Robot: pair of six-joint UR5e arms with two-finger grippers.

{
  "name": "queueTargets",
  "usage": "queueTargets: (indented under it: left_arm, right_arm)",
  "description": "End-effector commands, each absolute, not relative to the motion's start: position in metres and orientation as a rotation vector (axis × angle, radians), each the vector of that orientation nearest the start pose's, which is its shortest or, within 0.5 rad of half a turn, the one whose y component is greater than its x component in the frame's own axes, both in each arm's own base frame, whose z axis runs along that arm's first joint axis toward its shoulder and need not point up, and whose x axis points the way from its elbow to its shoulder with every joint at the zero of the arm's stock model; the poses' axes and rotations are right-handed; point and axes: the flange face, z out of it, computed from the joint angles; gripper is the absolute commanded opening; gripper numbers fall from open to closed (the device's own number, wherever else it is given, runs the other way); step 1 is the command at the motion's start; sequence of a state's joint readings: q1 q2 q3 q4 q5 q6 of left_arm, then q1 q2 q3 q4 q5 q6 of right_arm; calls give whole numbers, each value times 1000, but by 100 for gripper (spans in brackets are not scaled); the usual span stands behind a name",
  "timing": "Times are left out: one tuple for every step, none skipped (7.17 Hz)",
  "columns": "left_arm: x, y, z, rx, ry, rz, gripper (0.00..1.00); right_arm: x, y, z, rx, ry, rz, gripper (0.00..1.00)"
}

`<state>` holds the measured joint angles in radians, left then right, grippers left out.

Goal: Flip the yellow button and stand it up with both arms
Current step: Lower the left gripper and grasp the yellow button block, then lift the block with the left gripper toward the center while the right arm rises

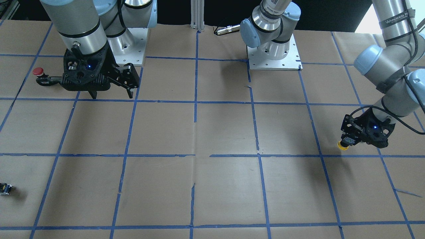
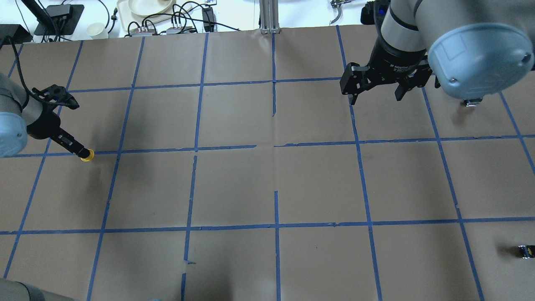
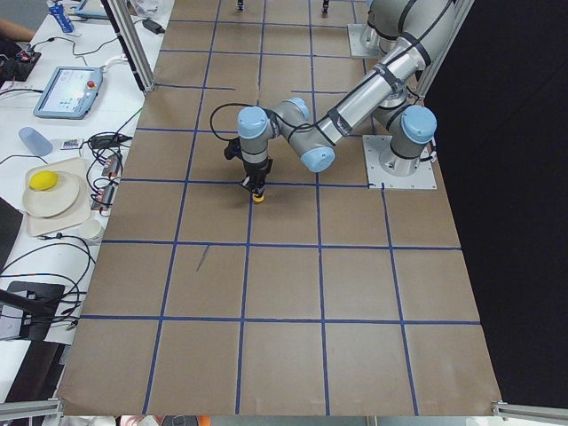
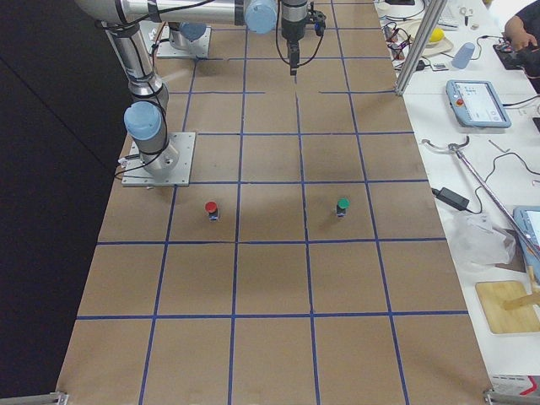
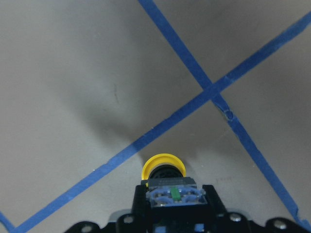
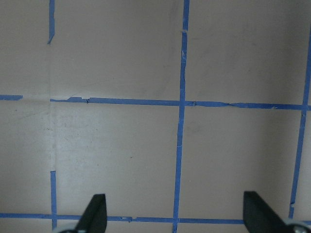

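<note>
The yellow button (image 5: 163,165) is held by its black body in my left gripper (image 1: 348,142), cap pointing down at the brown paper next to a blue tape crossing. The cap does not touch the paper. It also shows in the overhead view (image 2: 87,156), the front view (image 1: 342,145) and the left side view (image 3: 256,197). My left gripper (image 2: 79,149) is shut on it. My right gripper (image 1: 112,95) hangs open and empty over the table's other end; its fingers (image 6: 95,213) stand wide apart over bare paper.
A red-capped button (image 1: 38,71) stands just beside my right gripper, also seen in the right side view (image 4: 211,208). A green-capped button (image 4: 342,205) stands near it. It shows small and dark at the front view's left edge. Blue tape grids the paper.
</note>
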<state>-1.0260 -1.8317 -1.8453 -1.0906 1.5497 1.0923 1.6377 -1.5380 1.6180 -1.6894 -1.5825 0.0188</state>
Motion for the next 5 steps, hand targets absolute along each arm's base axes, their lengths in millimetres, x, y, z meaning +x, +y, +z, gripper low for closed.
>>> queueTargets:
  left_arm:
    - [115, -535, 311, 507, 3426, 208, 8]
    - [77, -534, 332, 359, 3508, 250, 8]
    - [24, -529, 365, 226, 3579, 258, 8]
    - [-23, -523, 382, 114, 3624, 264, 8]
    - [-81, -516, 401, 132, 3676, 250, 8]
  right_arm:
    - [165, -499, 462, -74, 3156, -74, 100]
    - [166, -500, 460, -77, 3155, -64, 100]
    - [161, -503, 465, -58, 3154, -78, 100]
    - [159, -503, 455, -53, 3166, -41, 100]
    - [145, -503, 444, 3, 3167, 71, 100]
